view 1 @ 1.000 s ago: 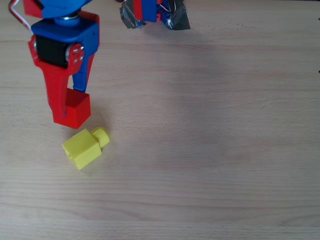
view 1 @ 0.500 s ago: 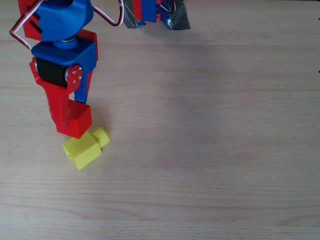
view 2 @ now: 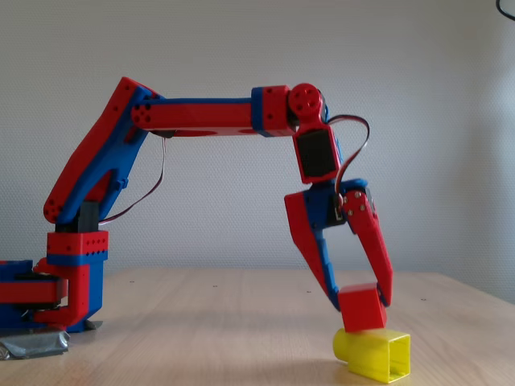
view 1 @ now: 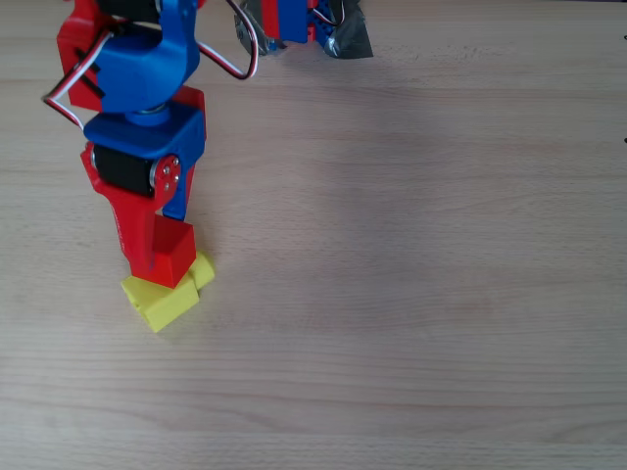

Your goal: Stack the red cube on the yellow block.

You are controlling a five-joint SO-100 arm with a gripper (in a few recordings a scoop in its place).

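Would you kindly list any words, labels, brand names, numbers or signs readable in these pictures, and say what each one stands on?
None: no readable text shows in either view.
The red cube, the yellow block, the gripper holding the cube in its jaws, and the wooden table all have plain, unmarked surfaces.

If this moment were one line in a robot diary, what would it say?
gripper: shut on red cube | red cube: touching top of yellow block | not released

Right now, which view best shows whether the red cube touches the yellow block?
Fixed view: side-on, the red cube sits tilted on the yellow block, contact visible. Overhead shows only overlap, no height.
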